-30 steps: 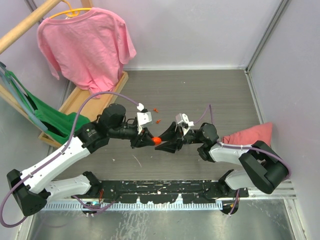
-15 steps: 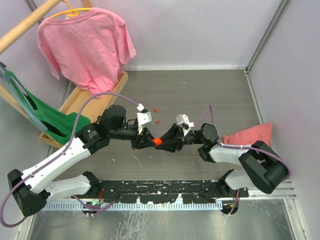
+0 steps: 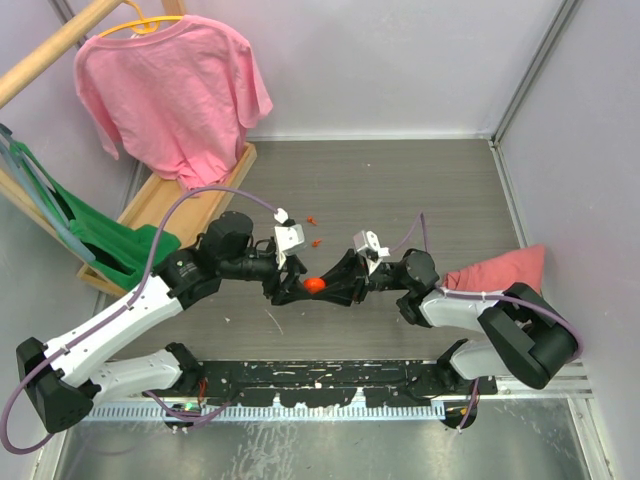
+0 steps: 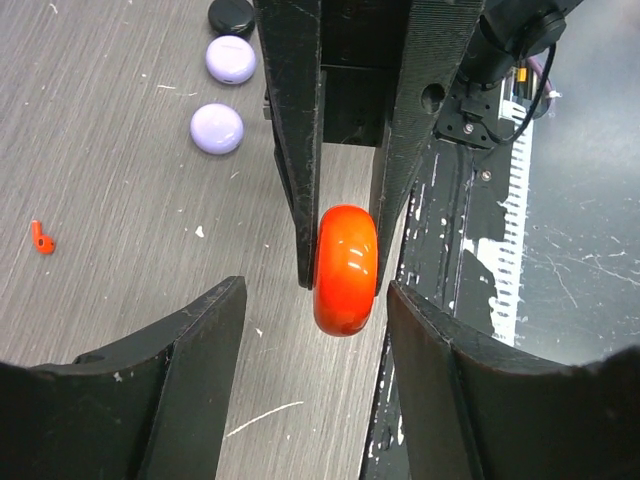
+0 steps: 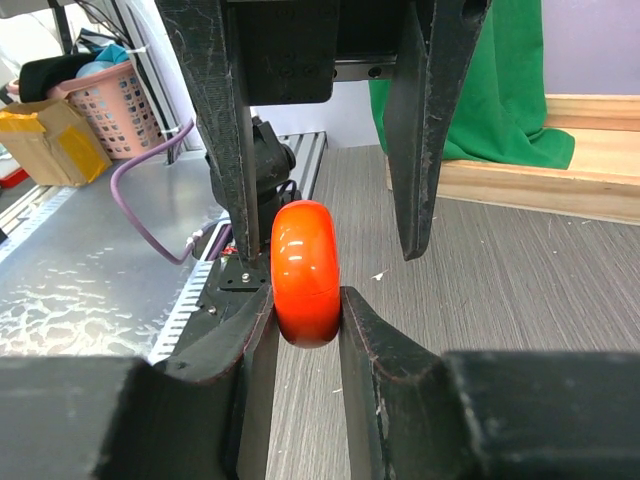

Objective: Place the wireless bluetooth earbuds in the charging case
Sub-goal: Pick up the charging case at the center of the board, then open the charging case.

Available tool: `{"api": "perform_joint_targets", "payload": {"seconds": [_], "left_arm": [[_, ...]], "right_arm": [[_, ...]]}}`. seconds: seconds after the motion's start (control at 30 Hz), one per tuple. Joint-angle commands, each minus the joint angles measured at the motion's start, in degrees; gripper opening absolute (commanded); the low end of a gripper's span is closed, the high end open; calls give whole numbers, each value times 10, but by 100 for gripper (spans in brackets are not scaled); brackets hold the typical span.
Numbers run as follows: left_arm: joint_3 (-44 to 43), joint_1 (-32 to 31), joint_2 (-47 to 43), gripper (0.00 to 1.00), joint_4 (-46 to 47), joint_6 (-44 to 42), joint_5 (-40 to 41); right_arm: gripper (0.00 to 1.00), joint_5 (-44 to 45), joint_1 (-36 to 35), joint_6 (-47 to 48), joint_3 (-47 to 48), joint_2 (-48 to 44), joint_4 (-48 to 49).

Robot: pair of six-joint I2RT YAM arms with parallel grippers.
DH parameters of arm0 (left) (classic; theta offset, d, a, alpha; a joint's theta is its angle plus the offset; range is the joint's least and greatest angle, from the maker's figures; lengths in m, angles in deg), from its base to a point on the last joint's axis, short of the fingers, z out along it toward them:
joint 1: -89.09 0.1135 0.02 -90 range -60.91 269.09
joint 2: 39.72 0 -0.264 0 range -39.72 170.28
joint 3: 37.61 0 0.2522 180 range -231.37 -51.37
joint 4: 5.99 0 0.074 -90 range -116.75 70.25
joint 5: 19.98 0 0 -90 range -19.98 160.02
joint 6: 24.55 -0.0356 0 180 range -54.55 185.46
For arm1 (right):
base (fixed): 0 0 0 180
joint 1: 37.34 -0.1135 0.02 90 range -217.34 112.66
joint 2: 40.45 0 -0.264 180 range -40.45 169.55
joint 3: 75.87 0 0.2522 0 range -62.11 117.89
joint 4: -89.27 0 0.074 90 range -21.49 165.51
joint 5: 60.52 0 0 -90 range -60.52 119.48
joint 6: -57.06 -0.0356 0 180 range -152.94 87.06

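The charging case, an orange round disc (image 3: 315,284), hangs on edge above the table between the two arms. My right gripper (image 5: 305,295) is shut on the orange disc (image 5: 306,270), one finger on each flat face. My left gripper (image 4: 315,305) stands open around the same orange disc (image 4: 346,268), with a gap on both sides of it. A small black puck lies on the table at the top edge of the left wrist view. The earbuds lie on the table.
Two lilac discs (image 4: 231,58) (image 4: 216,128) lie near the black puck, and an orange-red earbud (image 4: 40,238) lies to the left. A pink shirt (image 3: 170,90) and green cloth (image 3: 90,235) hang over a wooden base (image 3: 170,195) at far left. A pink cloth (image 3: 500,268) lies at right.
My left gripper has opened and let go of the orange disc. My right gripper has shut on the disc and now holds it alone.
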Motion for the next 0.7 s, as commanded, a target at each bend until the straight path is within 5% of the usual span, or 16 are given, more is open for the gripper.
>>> {"api": "perform_joint_targets", "payload": {"seconds": [0.0,0.67], "left_arm": [[-8,-2,-5,60,22,6,24],[-5,33,-26,64,49,68,88]], "right_arm": [[1,9,0,14,-3,-18,40],[1,16,0,29,-14,-3,58]]}}
